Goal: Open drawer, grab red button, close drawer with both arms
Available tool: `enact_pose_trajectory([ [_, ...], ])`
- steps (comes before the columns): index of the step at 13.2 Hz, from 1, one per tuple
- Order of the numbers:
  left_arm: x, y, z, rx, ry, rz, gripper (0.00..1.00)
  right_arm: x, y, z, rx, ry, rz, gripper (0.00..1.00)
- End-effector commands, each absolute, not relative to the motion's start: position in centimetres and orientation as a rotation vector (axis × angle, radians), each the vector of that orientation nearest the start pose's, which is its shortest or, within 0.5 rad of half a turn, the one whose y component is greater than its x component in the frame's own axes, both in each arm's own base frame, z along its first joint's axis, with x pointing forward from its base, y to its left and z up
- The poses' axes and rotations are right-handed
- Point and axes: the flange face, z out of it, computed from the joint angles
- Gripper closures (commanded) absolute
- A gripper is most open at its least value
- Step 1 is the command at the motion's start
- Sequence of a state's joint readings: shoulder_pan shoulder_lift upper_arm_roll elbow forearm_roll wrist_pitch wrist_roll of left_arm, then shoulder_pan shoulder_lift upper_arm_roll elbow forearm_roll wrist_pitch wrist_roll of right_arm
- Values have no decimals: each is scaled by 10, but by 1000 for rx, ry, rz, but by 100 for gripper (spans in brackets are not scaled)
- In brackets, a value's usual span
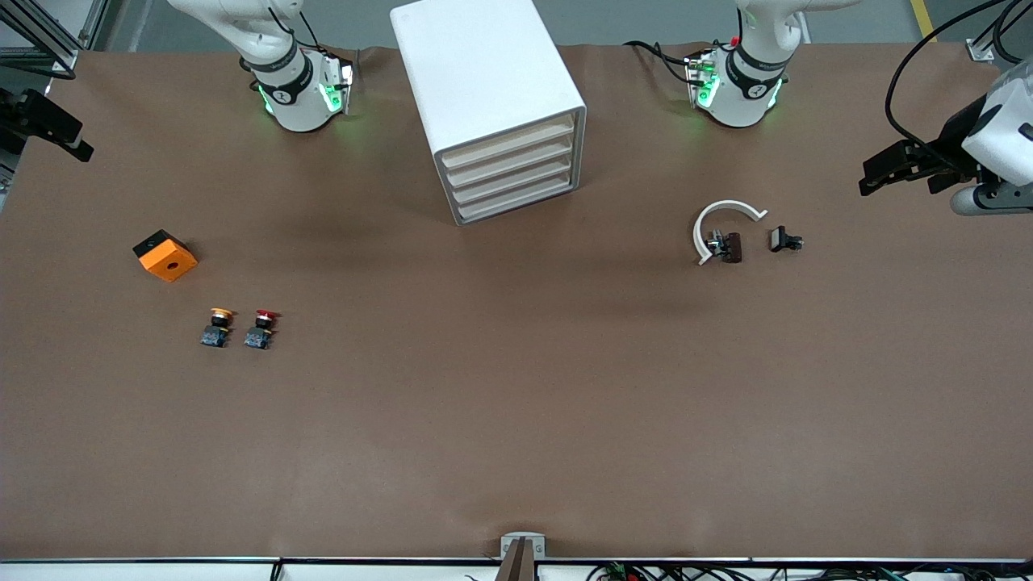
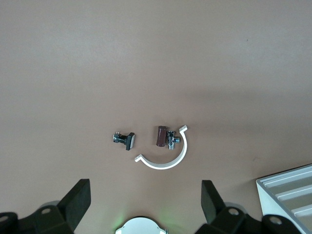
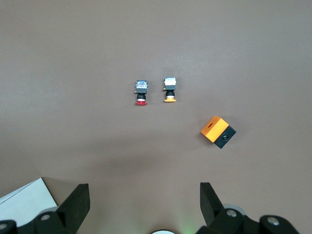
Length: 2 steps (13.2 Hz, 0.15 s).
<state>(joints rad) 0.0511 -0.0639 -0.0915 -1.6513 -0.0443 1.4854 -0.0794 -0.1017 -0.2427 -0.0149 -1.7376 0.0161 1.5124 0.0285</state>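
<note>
Red-capped and lying on its side, the button (image 1: 261,328) sits in the lower left of the front view, on the brown counter (image 1: 516,420) toward the right arm's end. Its long axis runs toward the front camera: red cap on the end toward the robots, blue base nearer the camera. Just beside it lies the like button with an orange-yellow cap (image 1: 216,327), and an orange block (image 1: 165,256) rests farther up the frame.

White drawer cabinet (image 1: 492,105) stands at the upper middle of the frame, all its drawers shut, so nothing can be seen inside them — the button is out on the open counter, not in a drawer.

Right gripper (image 3: 144,197) hangs high with its fingers (image 3: 78,202) wide apart and empty; the right arm looks the nearer one to the button. Left gripper (image 2: 146,200) waits at the frame's right edge, fingers (image 2: 78,200) likewise spread — below it lie a white curved clip (image 1: 722,226) and two small dark parts (image 1: 784,240).

The drawer's front is turned toward the front camera, so a pull would likely run that way.
</note>
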Motion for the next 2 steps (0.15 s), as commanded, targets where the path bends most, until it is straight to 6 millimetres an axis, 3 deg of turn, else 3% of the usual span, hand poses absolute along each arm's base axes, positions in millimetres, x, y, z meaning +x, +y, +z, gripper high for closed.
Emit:
enact_pose_trajectory([
  [1,525,-29,619,-3145,-23,173,0,462,-45,677,-3122,258,-31,0],
  [2,524,-29,620,-3146,-23,170,0,462,-40,677,-3119,250,-24,0],
])
